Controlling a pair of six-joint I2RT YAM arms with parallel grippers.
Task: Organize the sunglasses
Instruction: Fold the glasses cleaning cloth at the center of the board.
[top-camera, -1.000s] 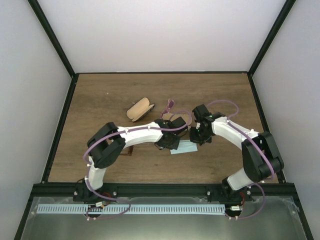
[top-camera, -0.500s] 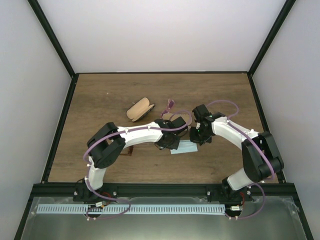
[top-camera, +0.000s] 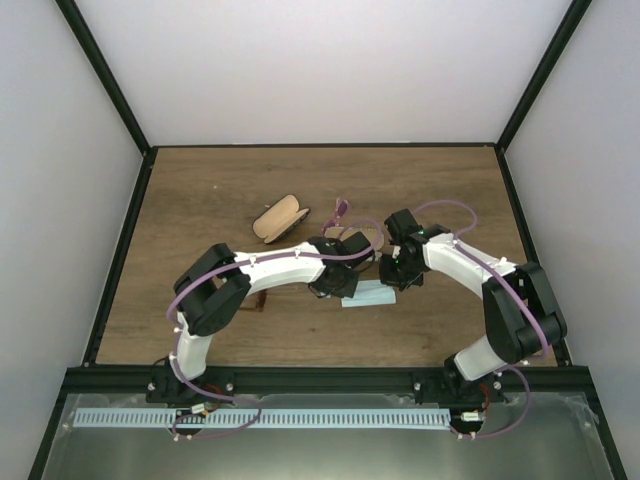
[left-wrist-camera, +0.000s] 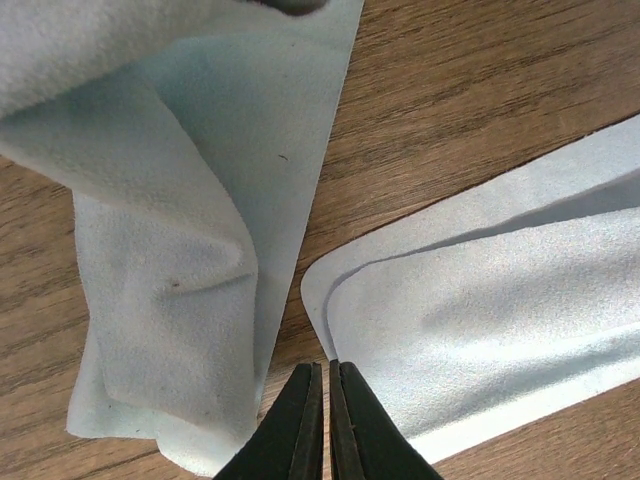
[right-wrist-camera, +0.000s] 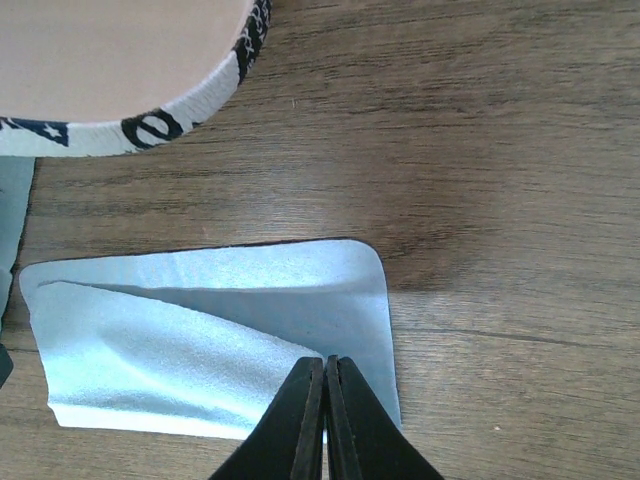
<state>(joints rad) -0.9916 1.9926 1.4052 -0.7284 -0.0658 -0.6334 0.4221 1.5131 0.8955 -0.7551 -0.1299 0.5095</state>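
The left arm (top-camera: 275, 267) and the right arm (top-camera: 462, 262) share one build, with smooth white shells between bulky black joints. A thin purple cable (top-camera: 181, 292) runs along each arm, fastened at what look like small white clips, though the overhead view is too coarse to be sure. Each arm stands on a black base (top-camera: 186, 384) with a bit of red wiring beside it. The left gripper (left-wrist-camera: 325, 364) and the right gripper (right-wrist-camera: 324, 360) have slim black fingers (left-wrist-camera: 295, 425) that taper to narrow tips.
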